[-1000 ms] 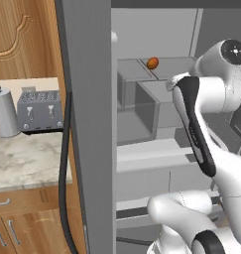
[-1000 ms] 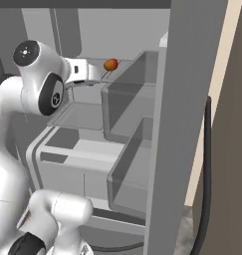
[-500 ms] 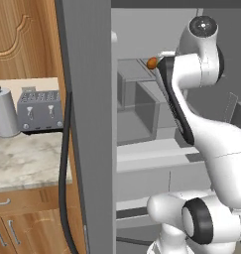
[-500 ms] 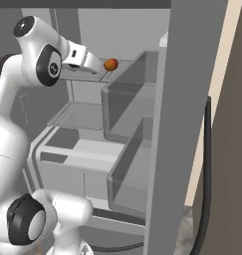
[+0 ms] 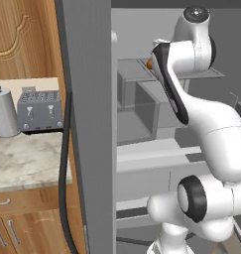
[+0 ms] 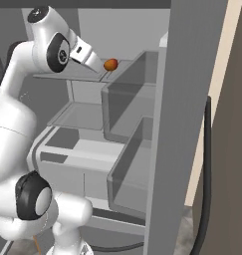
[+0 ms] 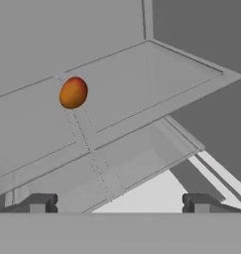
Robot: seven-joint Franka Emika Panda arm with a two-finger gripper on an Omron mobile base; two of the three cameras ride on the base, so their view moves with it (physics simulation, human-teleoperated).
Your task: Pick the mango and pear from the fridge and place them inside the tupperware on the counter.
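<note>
The small oval orange-red mango (image 7: 73, 92) is smooth, orange along its lit side and redder toward its shaded edge. It lies on the upper grey shelf (image 7: 142, 94) inside the tall grey fridge (image 5: 87, 99), well back from the shelf's front lip. In the right base view the mango (image 6: 110, 64) sits just past the end of the arm, and in the left base view only a sliver of orange (image 5: 149, 64) shows beside the arm's dark joint.

The two-finger tool (image 7: 120, 202) has its dark fingertips (image 7: 40, 202) standing wide apart, with nothing between them. It touches neither the fruit nor the shelf; the mango lies ahead of it, apart from both tips and off toward the left-hand one in the hand view. In the right base view the tool (image 6: 95, 62) reaches in at shelf height, close to the fruit.

Outside the fridge, the light beige-grey marbled worktop (image 5: 28, 158) over brown wooden cabinets carries a grey toaster (image 5: 40, 110) and a pale grey cylindrical canister (image 5: 4, 113) beside it.
</note>
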